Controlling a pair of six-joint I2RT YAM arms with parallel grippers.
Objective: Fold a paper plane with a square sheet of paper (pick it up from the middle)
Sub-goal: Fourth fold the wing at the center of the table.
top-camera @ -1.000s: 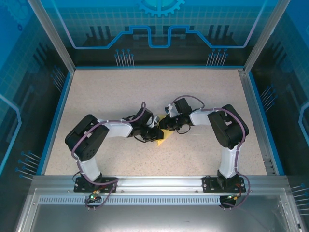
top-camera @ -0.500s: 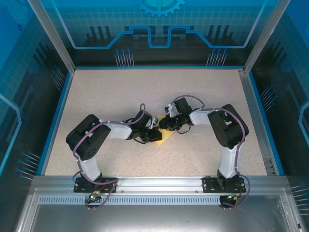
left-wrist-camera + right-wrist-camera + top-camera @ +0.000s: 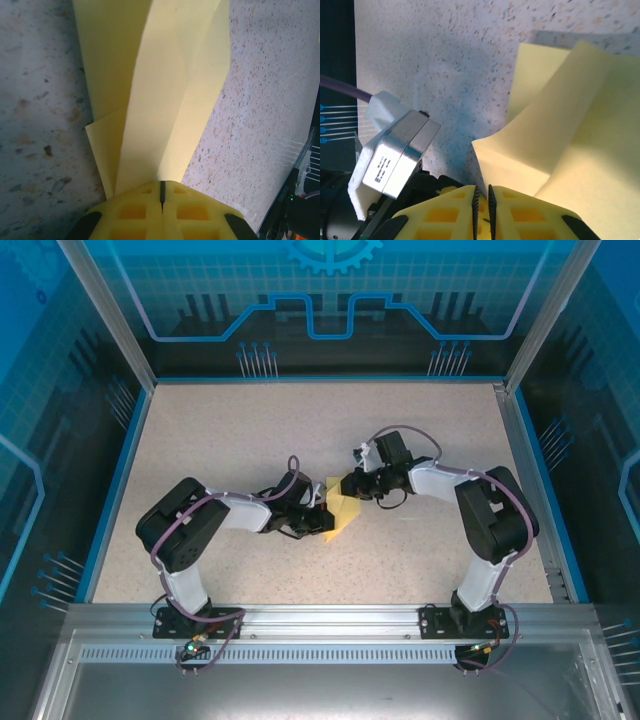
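Roughly at the middle of the speckled table [image 3: 250,430] lay the pale-yellow paper sheet [image 3: 343,512], partly folded, w/ both arms reaching in to it. The blue-edged enclosure walls stood well apart from the sheet on every side. The left arm [image 3: 185,525] came at the sheet from its left side and the right arm [image 3: 490,515] from its right and far side, each w/ a purple cable looping along it. The sheet itself showed several layers: in the left wrist view a long crease ran away from the fingers, one flap stood up off the table and a lower layer poked out to the left beneath it. The left gripper [image 3: 162,187] sat at the sheet's near-left edge, jaws pressed together w/ only a thin dark line between them, and the paper came straight out from btw the yellow fingers [image 3: 135,210], so it was clamped on the sheet. The right gripper [image 3: 482,192] was at the sheet's far edge, jaws almost together, a raised curled corner of the sheet running behind the right finger, no paper pinched in the narrow slit. A small silver-and-white module [image 3: 395,150] hung just beside that corner, off the paper.
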